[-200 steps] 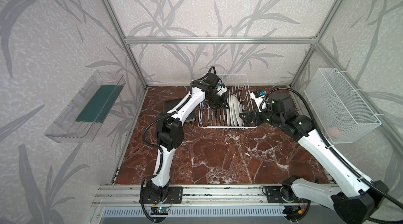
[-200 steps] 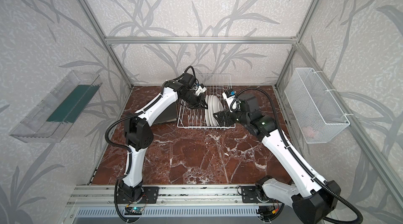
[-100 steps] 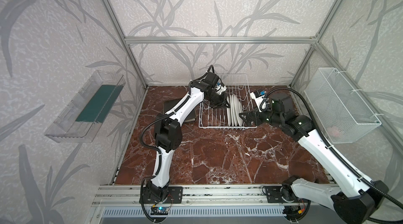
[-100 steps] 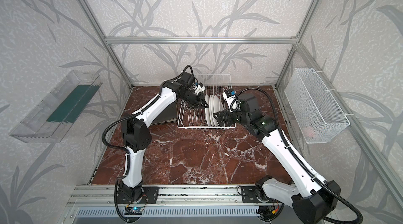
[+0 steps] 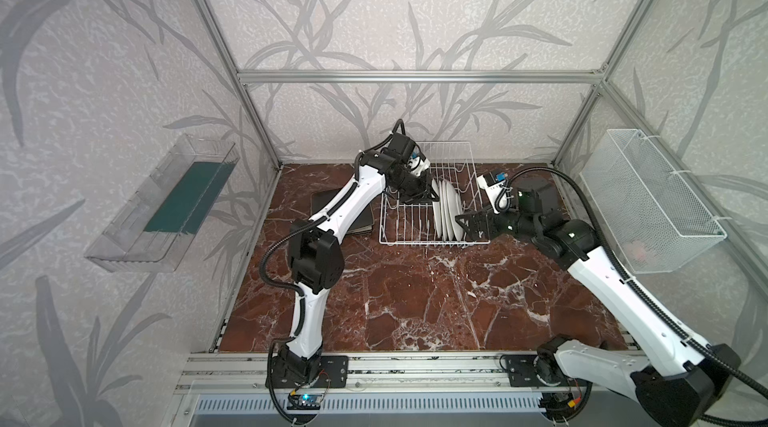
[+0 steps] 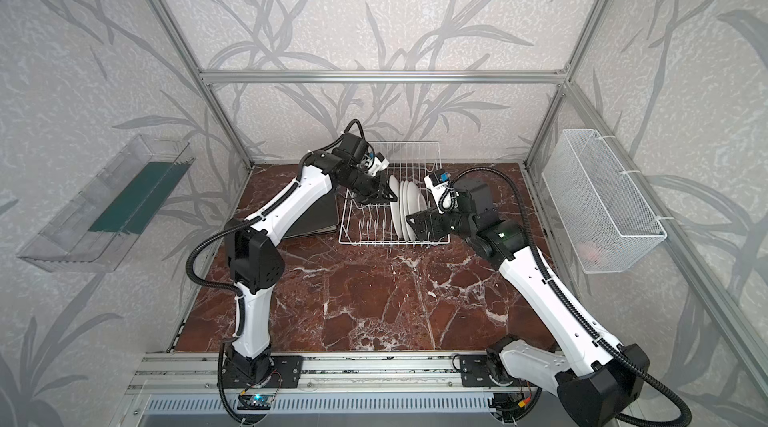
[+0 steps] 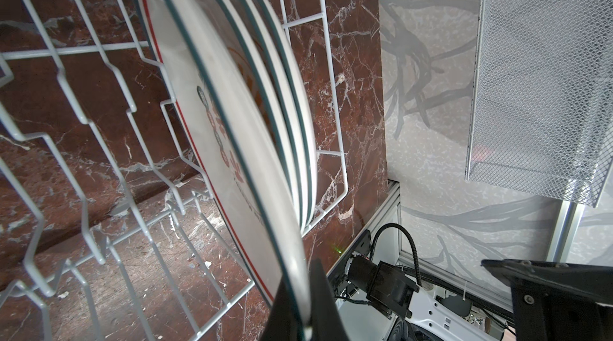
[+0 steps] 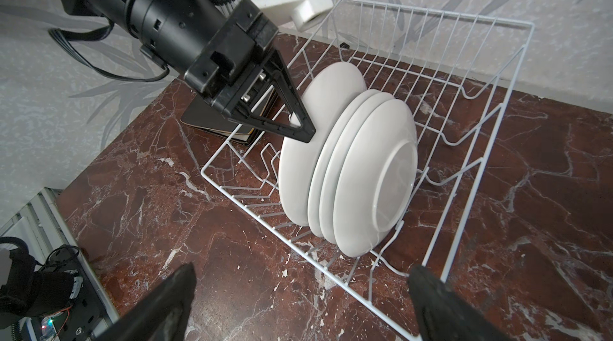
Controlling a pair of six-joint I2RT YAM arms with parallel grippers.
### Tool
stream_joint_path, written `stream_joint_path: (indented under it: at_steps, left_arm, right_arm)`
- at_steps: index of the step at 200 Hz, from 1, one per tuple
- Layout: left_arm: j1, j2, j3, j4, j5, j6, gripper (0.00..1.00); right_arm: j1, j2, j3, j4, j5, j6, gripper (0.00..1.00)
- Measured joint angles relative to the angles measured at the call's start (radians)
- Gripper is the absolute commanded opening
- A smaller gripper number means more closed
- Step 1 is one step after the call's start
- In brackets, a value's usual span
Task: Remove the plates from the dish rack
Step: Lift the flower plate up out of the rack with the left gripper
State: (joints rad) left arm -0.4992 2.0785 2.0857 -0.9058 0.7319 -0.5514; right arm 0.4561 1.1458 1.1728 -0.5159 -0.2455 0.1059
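Leaf-papered walls [image 5: 415,9] enclose the red-brown marble worktop [image 5: 415,300]. At twelve o'clock, the white wire dish rack [image 5: 432,243] holds four upright round white plates [image 8: 374,173] (my left gripper [image 8: 305,135] clenches the end one). The right gripper [image 5: 463,225] is released.

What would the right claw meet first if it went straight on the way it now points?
Probably the nearest white plate in the dish rack, facing the open right claw. Depth is unclear; a rack wire may come first.

Four white plates [image 8: 374,170] stand on edge in the dish rack [image 5: 401,223].
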Motion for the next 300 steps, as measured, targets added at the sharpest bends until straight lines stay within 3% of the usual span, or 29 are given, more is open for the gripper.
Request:
stream_joint_path:
  at_steps: [300]
  left_arm:
    - [0.077,-0.177,-0.028,0.046,-0.066,-0.066,0.00]
  right_arm:
    - [0.000,0.000,-0.009,0.026,-0.018,0.029,0.99]
